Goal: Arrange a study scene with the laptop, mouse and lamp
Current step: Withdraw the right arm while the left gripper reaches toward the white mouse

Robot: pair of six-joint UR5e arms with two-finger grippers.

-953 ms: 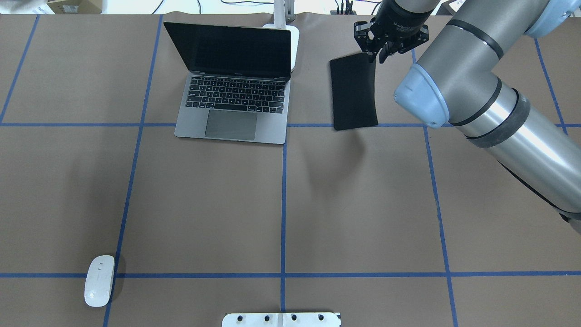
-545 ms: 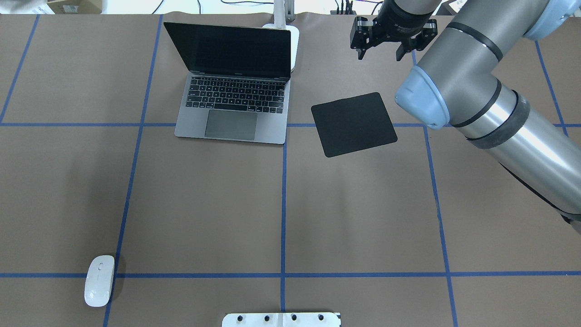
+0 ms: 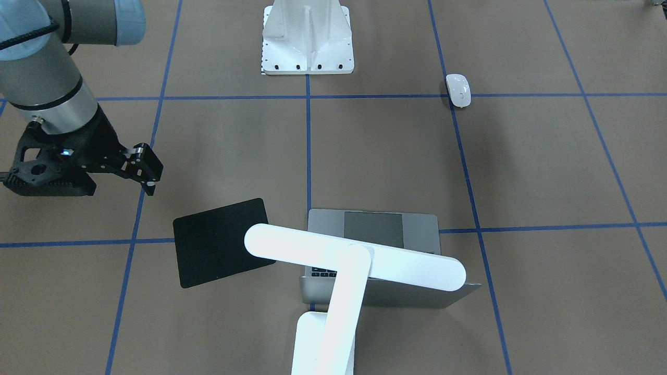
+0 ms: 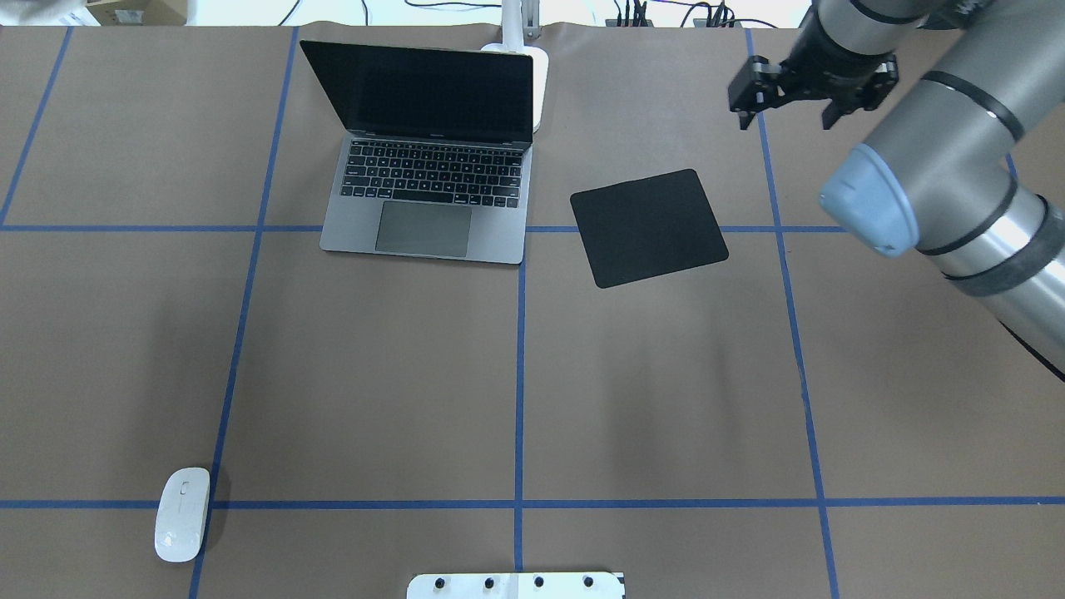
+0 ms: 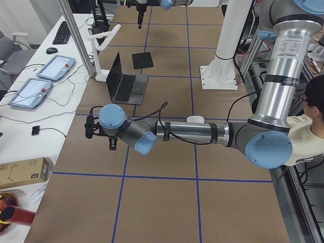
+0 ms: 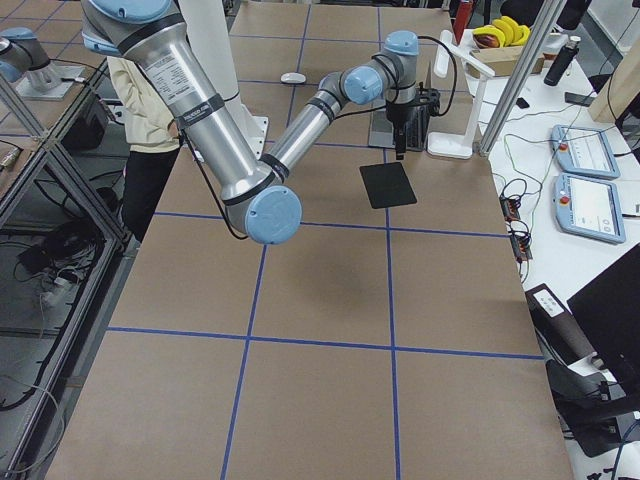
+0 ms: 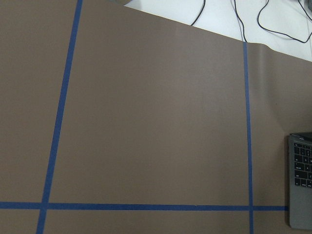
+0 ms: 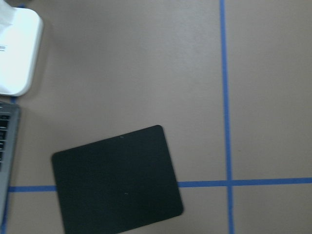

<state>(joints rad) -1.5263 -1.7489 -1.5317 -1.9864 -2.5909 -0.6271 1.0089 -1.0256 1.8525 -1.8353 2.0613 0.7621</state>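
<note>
Right gripper [image 3: 146, 174], seen from the front, hangs with jaws apart and empty just beyond the black pad [image 3: 219, 242]. The lamp [image 3: 354, 258] bar hides part of the open laptop [image 3: 372, 229] and the pad's corner, so a descent there would likely be partly hidden.

Overhead view: the mouse [image 4: 181, 514] lies at the desk's [image 4: 374, 374] near left, well apart from laptop and pad. Its low, glossy shell could slip from a pinch.

Left side view: the left gripper [image 5: 101, 136] hovers over bare desk off the laptop's left; whether it is apart or together cannot be told.

Right side view: the right arm stretches far out, and a swing toward the mouse might clip the laptop screen.

Left wrist view: only the laptop's corner shows.

Right wrist view: the pad lies skewed near the lamp base.
</note>
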